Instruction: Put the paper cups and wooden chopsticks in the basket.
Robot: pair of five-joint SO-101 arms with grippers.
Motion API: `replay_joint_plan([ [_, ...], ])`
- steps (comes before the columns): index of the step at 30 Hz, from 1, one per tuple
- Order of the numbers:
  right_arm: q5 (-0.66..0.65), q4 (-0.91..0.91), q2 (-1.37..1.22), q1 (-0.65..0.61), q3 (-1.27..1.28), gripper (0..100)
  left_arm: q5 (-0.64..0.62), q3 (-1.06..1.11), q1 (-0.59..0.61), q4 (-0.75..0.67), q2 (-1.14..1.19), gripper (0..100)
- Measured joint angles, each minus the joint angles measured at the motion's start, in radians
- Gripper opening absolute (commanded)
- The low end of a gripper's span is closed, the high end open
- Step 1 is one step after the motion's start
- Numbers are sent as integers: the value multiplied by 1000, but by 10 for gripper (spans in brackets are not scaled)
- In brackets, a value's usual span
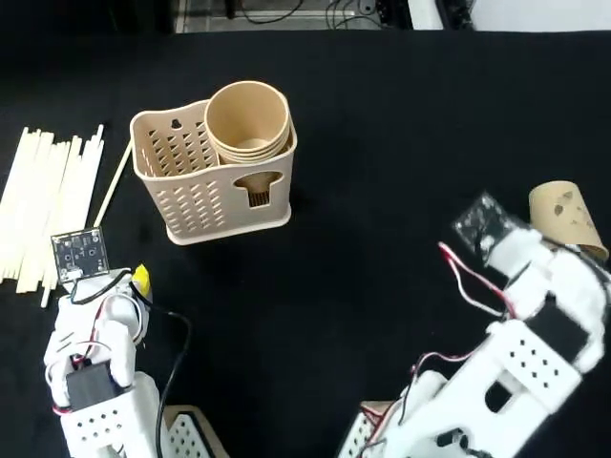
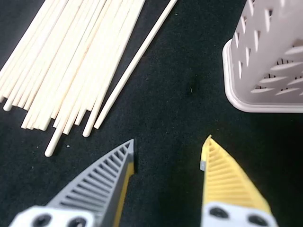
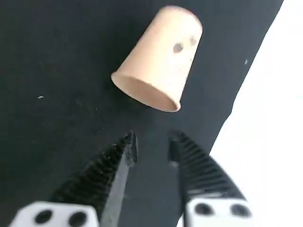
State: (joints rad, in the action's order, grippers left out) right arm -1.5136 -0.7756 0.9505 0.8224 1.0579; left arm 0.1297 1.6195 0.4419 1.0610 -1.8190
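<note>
A perforated beige basket (image 1: 212,196) stands upright with a stack of paper cups (image 1: 248,119) in its right half. Several wooden chopsticks (image 1: 48,205) lie in a loose bundle at the table's left edge, and one chopstick (image 1: 113,183) lies apart between the bundle and the basket. My left gripper (image 2: 168,146) is open just short of the chopsticks' (image 2: 71,61) near ends, holding nothing, with the basket (image 2: 270,61) to one side. One paper cup (image 1: 568,218) lies on its side at the far right. My right gripper (image 3: 152,144) is open a little, empty, close to that cup's (image 3: 158,61) mouth.
The black cloth's right edge (image 3: 236,109) runs just past the lying cup, with pale floor (image 3: 270,142) beyond it. Between the basket and the right arm (image 1: 516,363) lies bare black cloth (image 1: 382,239). Cables lie on the floor behind the table (image 1: 286,14).
</note>
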Motion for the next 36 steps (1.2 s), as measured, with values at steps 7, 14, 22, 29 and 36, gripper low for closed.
replay_joint_plan([
  [7, -117, 391, 0, 40, 262, 259, 0, 3, 0, 0, 0, 230],
  [14, -123, 675, -144, 40, 308, 266, 0, 3, 0, 0, 0, 230],
  [22, -123, 743, -585, 40, 95, 266, 0, 3, 0, 0, 0, 230],
  [29, 69, 944, -807, 40, -29, 166, 0, 3, 0, 0, 0, 230],
  [36, 120, 1203, -847, 40, 20, 28, 0, 3, 0, 0, 0, 230],
])
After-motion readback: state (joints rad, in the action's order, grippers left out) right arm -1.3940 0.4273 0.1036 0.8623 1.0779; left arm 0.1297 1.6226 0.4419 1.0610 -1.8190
